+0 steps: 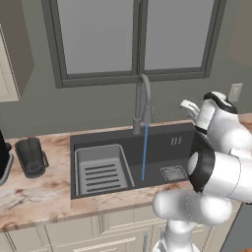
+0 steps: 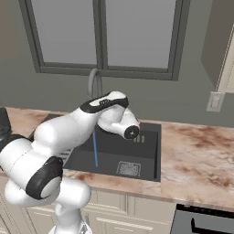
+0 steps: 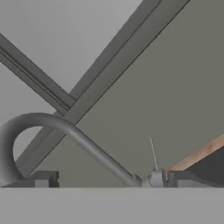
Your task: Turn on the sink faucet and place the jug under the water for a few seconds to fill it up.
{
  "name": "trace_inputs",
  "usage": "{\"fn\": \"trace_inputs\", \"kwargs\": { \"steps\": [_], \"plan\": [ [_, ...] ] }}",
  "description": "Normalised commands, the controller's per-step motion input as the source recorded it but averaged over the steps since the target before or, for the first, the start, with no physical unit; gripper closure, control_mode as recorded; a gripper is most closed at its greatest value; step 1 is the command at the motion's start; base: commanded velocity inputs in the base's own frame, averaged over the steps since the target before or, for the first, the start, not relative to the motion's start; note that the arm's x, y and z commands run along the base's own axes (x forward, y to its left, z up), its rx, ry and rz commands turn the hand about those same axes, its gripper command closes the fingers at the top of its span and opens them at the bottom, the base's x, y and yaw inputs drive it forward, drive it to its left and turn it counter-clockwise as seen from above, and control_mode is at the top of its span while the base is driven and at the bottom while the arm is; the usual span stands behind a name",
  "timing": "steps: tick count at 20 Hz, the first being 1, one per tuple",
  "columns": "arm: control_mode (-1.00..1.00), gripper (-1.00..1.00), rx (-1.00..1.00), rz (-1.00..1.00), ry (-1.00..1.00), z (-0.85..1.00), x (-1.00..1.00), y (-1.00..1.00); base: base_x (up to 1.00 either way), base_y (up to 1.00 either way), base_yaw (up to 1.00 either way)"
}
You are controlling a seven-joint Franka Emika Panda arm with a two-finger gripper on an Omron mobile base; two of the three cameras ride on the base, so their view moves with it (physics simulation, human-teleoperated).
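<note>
**A:** Any brand or writing you could read anywhere?

**B:** Nope, nothing legible. The room was a kitchen with a grey wall, a big window [image 1: 135,39] behind the sink [image 1: 162,147], and a wall outlet [image 1: 236,91] off to the right. The bench [image 1: 34,189] was pinkish marbled stone over pale cabinets.

**A:** And the tap?

**B:** The sink faucet [image 1: 142,101] was running, the water [image 1: 144,152] dropping in a thin blue line to the basin floor, between the slatted rack [image 1: 101,170] and the drain grate [image 1: 173,173].

**A:** Where was the jug?

**B:** The jug [image 1: 31,156] stood upright on the bench left of the sink, well apart from the stream.

**A:** Pincer?

**B:** The pincer [image 3: 107,180] was spread wide, holding nothing, up near the faucet's neck.
</note>
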Motion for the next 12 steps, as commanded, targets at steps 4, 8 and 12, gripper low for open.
{"fn": "trace_inputs", "kwargs": {
  "steps": [4,8,12],
  "plan": [
    [-1.00,-1.00,-0.27,0.00,-0.06,1.00,-1.00,0.21,0.00,0.00,0.00],
    [-1.00,-1.00,-0.36,0.01,-0.05,1.00,-1.00,0.46,0.00,0.00,0.00],
    [-1.00,-1.00,-0.38,0.05,-0.05,1.00,-0.99,0.39,0.00,0.00,0.00]
  ]
}}
